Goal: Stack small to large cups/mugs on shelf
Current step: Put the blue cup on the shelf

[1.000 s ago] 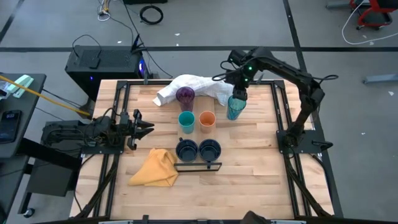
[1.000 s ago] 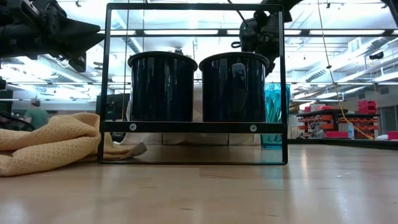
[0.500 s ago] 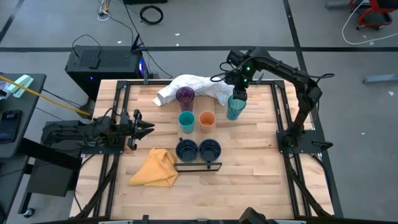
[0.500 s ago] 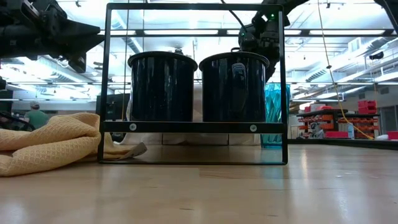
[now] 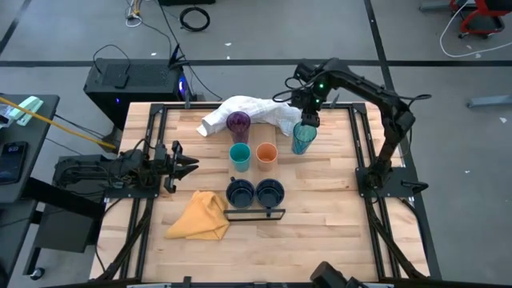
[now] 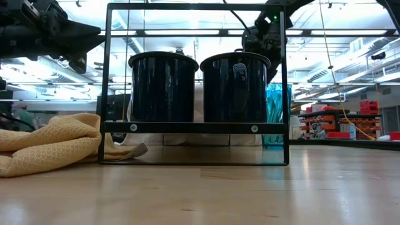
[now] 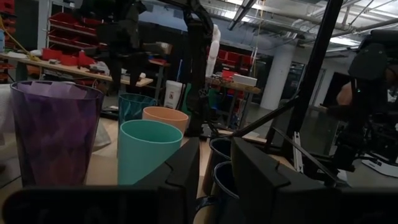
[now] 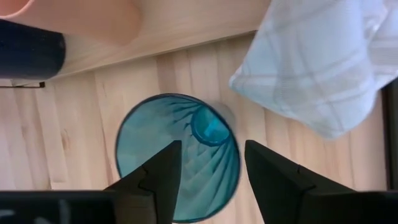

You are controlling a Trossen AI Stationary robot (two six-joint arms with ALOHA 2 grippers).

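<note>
On the wooden table point(image 5: 320, 240) we see the right gripper point(image 5: 308, 120), fingers apart, above the teal tumbler point(image 5: 301, 138) at two o'clock

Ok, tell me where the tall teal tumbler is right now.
In the high view the tall teal tumbler stands on the table's right side, under the right gripper, beside the white cloth and right of the orange cup.

From my low view, the teal tumbler point(image 6: 275, 115) was mostly in view just right of the right navy mug point(image 6: 234, 87); the yellow cloth point(image 6: 47, 147) was cut off at left.
</note>
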